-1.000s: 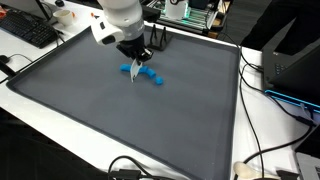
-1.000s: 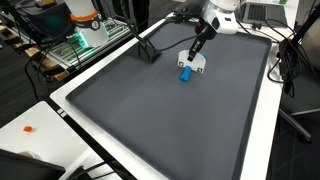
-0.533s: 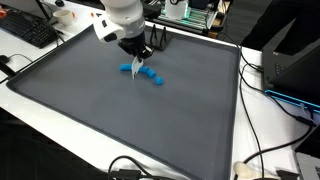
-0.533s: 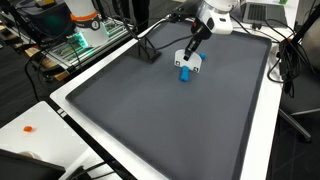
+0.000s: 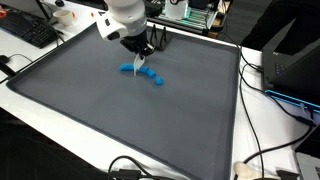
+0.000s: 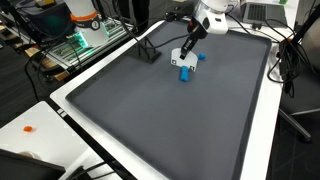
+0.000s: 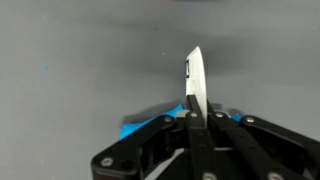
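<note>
**Colleague:** What is in the end effector (image 5: 139,53) at the moment?

**Operator:** A thin white flat piece (image 7: 195,72), which I take to be plastic. The fingers are pressed together near the middle of it. In the wrist view the rest of it sticks straight out beyond the tips, edge-on.

**Colleague:** And where does it sit over the bench (image 5: 262,120)?

**Operator:** It hangs right under the end effector, just above the dark grey mat (image 6: 150,120). A few small blue pieces (image 5: 128,69) lie on the mat directly below and just beside it. I cannot tell whether the white piece (image 6: 185,60) touches them.

**Colleague:** How do you expect it to handle?

**Operator:** I judge it light and stiff, since it shows no sag or bend. The faces look smooth, so it could be slippery. Pinched near its middle, it may pivot between the pads if a free end catches on something.

**Colleague:** Is there a better place to hold it?

**Operator:** I would keep the grip across the two flat faces, near the middle, so more of the pads bear on it.
</note>
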{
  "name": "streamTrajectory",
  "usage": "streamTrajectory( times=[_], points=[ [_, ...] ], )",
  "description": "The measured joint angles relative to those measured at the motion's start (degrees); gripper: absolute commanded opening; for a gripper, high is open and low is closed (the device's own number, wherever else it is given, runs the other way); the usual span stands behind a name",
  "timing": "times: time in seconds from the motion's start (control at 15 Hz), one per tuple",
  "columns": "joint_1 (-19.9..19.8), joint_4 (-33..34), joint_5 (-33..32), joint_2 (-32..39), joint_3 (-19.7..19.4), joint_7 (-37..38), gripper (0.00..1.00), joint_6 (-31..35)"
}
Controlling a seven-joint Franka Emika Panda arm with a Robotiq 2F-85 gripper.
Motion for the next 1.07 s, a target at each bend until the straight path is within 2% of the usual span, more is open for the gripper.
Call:
streamTrajectory(
  times=[1.07],
  points=[
    [-0.5, -0.1, -0.4, -4.1, 0.0, -1.6, 0.01, -2.7]
  ],
)
